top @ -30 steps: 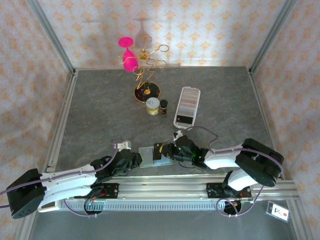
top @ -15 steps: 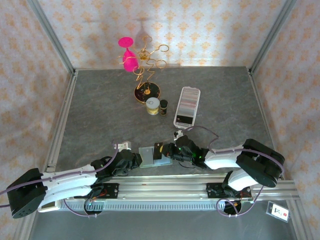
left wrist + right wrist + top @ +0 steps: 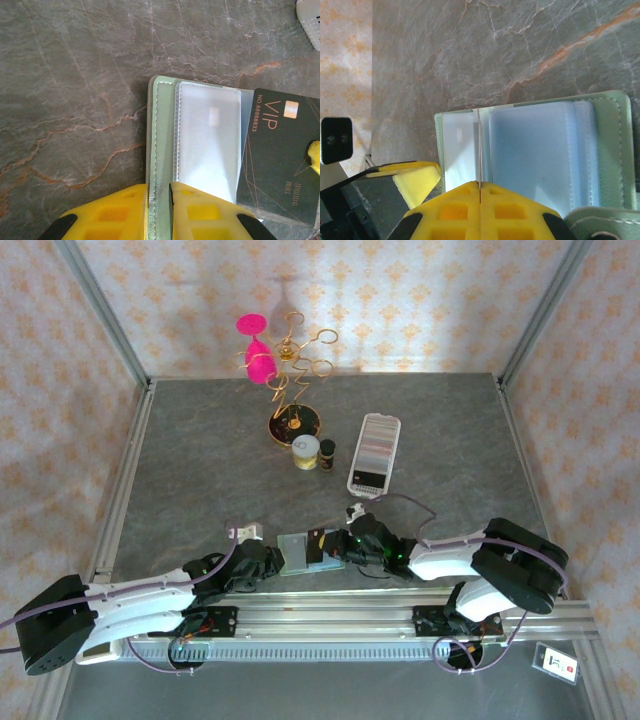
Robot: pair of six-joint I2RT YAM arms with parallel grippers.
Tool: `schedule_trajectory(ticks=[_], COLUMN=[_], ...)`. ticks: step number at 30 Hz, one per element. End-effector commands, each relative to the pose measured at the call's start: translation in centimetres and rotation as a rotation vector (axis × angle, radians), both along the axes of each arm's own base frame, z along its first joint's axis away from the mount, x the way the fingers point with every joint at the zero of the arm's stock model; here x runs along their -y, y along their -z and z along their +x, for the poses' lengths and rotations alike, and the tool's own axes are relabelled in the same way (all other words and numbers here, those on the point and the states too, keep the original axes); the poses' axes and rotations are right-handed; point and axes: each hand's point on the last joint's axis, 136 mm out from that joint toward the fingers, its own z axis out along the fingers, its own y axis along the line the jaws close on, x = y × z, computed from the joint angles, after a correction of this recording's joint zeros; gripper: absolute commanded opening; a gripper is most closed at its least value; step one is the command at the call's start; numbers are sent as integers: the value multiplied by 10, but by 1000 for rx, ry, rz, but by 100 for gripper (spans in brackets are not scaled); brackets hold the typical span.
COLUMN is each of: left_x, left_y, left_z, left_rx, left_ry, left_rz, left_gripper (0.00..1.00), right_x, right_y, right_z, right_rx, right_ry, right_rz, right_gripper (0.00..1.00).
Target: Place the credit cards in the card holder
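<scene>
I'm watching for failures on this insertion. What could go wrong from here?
The right pincer pinches the dark VIP card by one edge, so it may slip or tilt and ride over the clear sleeve. The left pincer is closing on the card holder only at its green rim; pushing could pivot it loose.

Floral wallpaper walls (image 3: pixel 400 300), grey marbled tabletop (image 3: pixel 200 470)

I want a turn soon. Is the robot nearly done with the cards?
Not nearly. Done: the holder lies open. In hand: the left gripper is closing on its cover, and the right gripper pinches a dark card at a pocket's edge. Left: sliding it in, then the row of cards in the tray.
</scene>
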Motion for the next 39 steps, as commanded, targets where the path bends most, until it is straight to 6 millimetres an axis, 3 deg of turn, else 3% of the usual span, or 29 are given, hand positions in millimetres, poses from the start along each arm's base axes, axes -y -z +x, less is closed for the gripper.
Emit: schedule_trajectory(ticks=[1, 10, 31, 36, 39], left_x=[2, 3, 3, 3, 3], left_y=[1, 2, 7, 8, 8], left_z=[-2, -1, -4, -5, -6], left_rx=[-1, -2, -15, -18, -18], left_ry=[12, 15, 26, 28, 30], left_rz=[-3, -2, 1, 2, 0], left_gripper=[18, 17, 16, 16, 16], right_x=[1, -8, -20, -16, -9], right_y=[11, 5, 14, 18, 21], right_z=[-8, -12, -11, -6, -1], right_rx=[-20, -26, -56, -38, -21], right_ry=[-25, -50, -77, -77, -56], right_rz=[-24, 18, -7, -81, -146], right_gripper=[0, 0, 3, 25, 28])
